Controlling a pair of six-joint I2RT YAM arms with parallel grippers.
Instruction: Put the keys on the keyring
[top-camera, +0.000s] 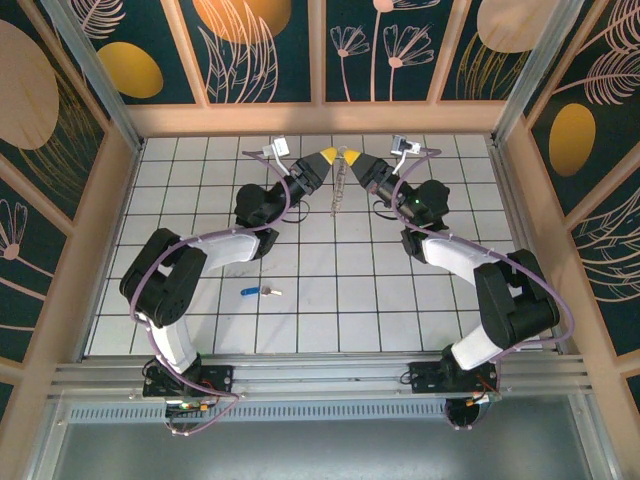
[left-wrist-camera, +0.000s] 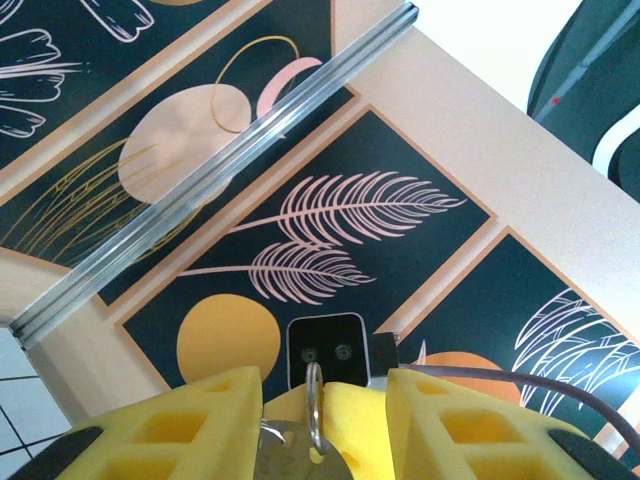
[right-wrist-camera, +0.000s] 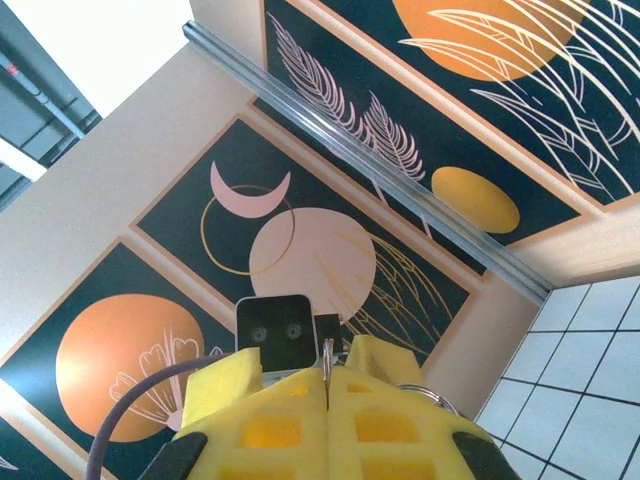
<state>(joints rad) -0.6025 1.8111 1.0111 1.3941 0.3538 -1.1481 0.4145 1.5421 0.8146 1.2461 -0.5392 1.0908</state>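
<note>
Above the far middle of the white tiled tabletop, both yellow-tipped grippers meet at the pale plastic-like strap keyring. From the top, the strap's long axis runs from the grippers towards the near edge, its free end pointing near and slightly left. The right gripper has its fingers pressed together, pinching the keyring's thin metal ring edge-on. The left gripper has its fingers spread, with the ring standing in the gap; whether it touches either finger cannot be told. The small silver key with a blue plastic head lies flat on the tabletop, near-left of centre and well apart from the keyring. Its long axis runs left-right, head left and blade pointing right.
</note>
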